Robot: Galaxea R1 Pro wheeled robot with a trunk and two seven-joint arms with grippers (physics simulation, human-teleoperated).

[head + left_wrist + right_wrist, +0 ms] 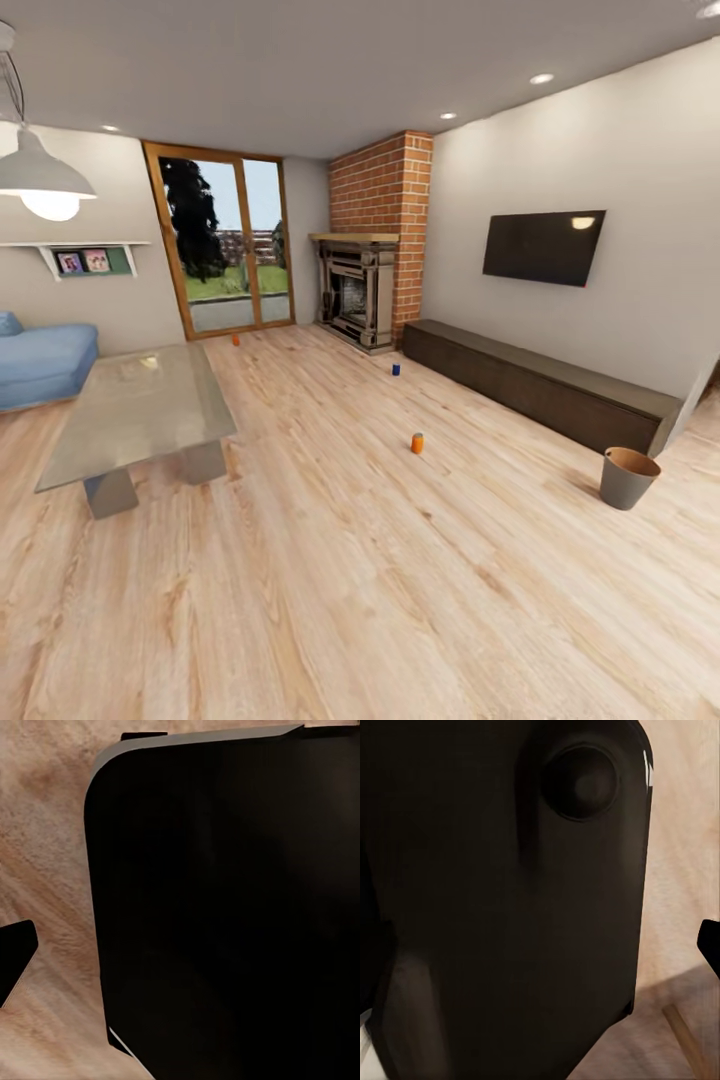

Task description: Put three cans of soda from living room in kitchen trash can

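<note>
Standing on floor point(330, 600): orange can point(417, 442), well left of bin point(629, 477).

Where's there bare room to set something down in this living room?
The glass table top looks bare. The widest free floor is the near stretch, bordered by table, orange can and bin. The bench top also looks bare. Toward the fireplace, the blue can and another orange can dot the floor.

From the left wrist camera, the robot's body is a broad, matte black panel point(225, 907) with a rounded corner and a thin pale grey rim along one edge; a separate small black wedge point(15, 956) sits apart from it. From the right wrist camera, a smooth black curved housing point(502, 915) carries a round recessed disc point(583, 784) near one end.
</note>
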